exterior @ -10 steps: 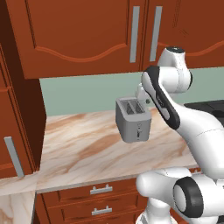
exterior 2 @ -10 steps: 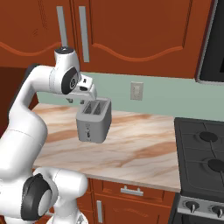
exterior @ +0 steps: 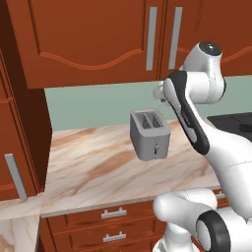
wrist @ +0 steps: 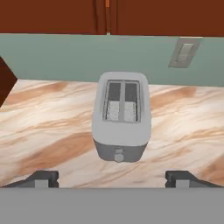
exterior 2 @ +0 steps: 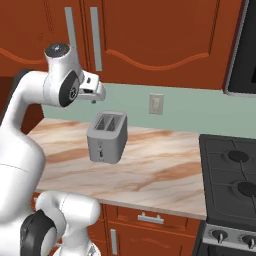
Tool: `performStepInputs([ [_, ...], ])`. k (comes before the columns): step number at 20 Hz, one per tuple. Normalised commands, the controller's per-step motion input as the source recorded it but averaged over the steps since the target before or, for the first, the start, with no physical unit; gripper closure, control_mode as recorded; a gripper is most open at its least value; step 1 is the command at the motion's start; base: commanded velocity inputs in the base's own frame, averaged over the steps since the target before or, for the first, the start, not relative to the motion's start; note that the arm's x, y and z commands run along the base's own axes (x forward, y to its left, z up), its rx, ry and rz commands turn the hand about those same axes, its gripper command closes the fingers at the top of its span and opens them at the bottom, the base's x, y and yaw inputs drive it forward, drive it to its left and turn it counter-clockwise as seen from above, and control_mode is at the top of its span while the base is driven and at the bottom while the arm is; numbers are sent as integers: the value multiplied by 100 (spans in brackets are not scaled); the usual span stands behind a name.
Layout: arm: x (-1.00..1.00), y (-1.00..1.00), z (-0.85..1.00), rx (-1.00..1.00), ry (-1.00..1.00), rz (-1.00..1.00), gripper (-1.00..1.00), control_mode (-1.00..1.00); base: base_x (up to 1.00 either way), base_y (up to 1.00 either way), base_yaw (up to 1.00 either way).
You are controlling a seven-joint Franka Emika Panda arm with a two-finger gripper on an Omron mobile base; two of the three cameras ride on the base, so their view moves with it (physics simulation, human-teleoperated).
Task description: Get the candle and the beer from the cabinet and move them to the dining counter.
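The cabinet (exterior: 88, 34) (exterior 2: 160, 30) hangs over the counter with its arched doors shut, so the candle and the beer are hidden. Two grey bar handles (exterior: 151, 39) meet at the door seam. My gripper (exterior: 160, 93) (exterior 2: 97, 92) hovers open and empty just below the cabinet's bottom edge, above and in front of the toaster. In the hand view the gripper (wrist: 112, 179) looks down on the toaster, its dark fingertips (wrist: 41, 178) far apart, with the cabinet's underside (wrist: 153, 17) along the top. The dining counter is out of view.
A grey two-slot toaster (exterior: 150, 133) (exterior 2: 106, 136) (wrist: 121, 116) stands on the marbled counter (exterior: 88, 167) (exterior 2: 165, 170). A wall outlet (exterior 2: 156, 104) (wrist: 185, 51) sits on the green backsplash. A black stove (exterior 2: 232, 180) is at the right, and a tall cabinet side (exterior: 24, 123) at the left.
The arm's upper joint has risen and the hand has lifted slightly toward the cabinet's bottom edge. The toaster and the doors are unchanged.
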Motion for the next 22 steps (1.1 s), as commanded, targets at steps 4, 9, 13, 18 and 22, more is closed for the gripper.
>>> performStepInputs([
  [4, -34, 16, 90, 0, -52, 0, -100, -100, 0, 0, 0],
  [9, -17, 31, 84, 0, -51, 0, -100, -100, 0, 0, 0],
  [13, -7, 27, 71, 0, -46, 0, -100, -100, 0, 0, 0],
  [18, 0, 19, 46, 0, -30, 0, -100, -100, 0, 0, 0],
  [22, 0, 1, 21, 0, -15, 0, -100, -100, 0, 0, 0],
])
